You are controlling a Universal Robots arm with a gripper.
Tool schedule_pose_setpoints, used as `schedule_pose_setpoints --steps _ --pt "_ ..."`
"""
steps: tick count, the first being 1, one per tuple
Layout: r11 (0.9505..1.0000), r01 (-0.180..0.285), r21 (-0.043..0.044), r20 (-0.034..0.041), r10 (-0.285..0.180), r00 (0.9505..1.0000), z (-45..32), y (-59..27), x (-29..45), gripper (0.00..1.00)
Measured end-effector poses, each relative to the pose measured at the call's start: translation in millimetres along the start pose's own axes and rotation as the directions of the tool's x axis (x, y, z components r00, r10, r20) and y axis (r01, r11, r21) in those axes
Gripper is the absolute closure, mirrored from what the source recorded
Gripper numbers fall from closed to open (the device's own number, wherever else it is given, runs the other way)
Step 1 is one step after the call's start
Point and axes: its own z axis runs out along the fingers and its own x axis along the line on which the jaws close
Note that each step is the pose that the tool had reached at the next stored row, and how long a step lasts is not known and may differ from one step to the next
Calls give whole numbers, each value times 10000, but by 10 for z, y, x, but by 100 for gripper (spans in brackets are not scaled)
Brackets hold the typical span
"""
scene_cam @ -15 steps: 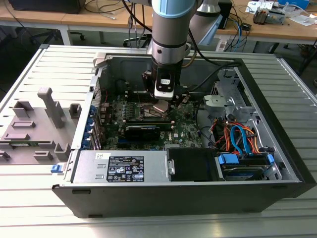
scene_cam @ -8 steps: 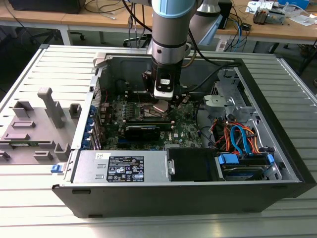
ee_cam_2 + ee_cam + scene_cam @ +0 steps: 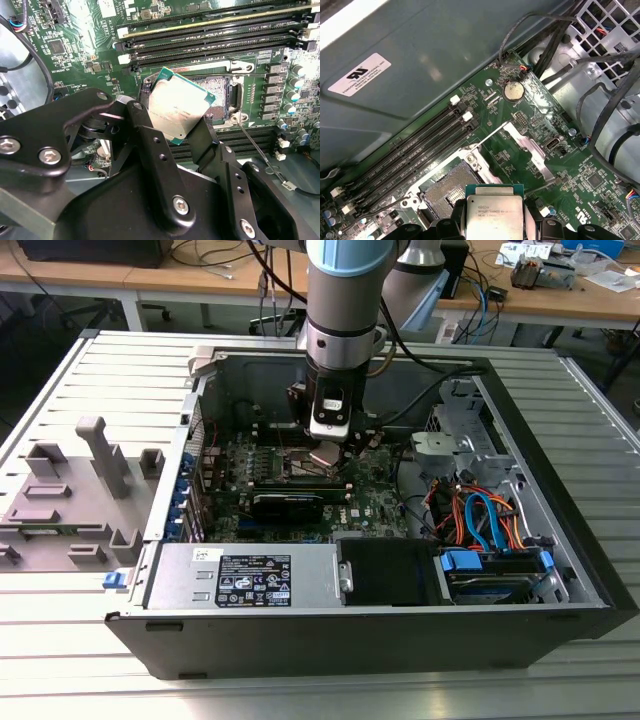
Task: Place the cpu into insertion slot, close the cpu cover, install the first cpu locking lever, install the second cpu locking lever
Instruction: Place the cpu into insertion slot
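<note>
Above the insertion slot (image 3: 220, 94), jaws clamp the silvery, green-edged cpu (image 3: 175, 107).

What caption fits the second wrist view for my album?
The gripper holds the cpu close to the open insertion slot.

Ribbed metal counter (image 3: 60, 660) up front, cluttered wooden desks (image 3: 600, 305) along the back, pretty dark underneath them.

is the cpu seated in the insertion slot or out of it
Out. The cpu is gripped by the tool, tilted over the insertion slot, whose contact field lies bare in both wrist views.
</note>
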Motion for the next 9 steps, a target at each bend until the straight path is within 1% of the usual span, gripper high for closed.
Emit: schedule_pose_setpoints --steps 9 --pt "10000 -92 -2 5 92 10000 0 0 0 45"
